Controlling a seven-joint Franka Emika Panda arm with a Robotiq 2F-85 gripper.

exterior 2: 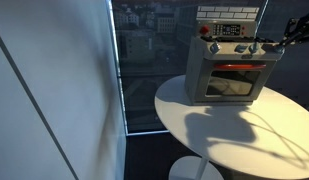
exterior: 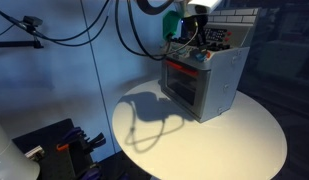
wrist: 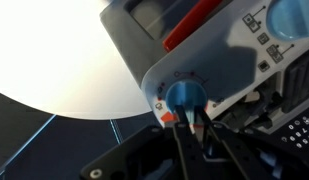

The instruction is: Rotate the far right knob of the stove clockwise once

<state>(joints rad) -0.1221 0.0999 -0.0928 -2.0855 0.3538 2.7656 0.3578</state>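
The grey toy stove with its red-handled door stands at the back of a round white table; it also shows in an exterior view and in the wrist view. The far right knob, round and light blue, sits at the stove's front corner. My gripper has its two dark fingers close together on this knob's grip. In an exterior view the gripper reaches in from the right to the end of the knob row. In an exterior view the gripper hangs over the stove's top front edge.
Another blue knob shows at the wrist view's upper right. Black cables hang in front of the stove. Dark equipment sits low beside the table. A window stands behind the table. The table edge is near.
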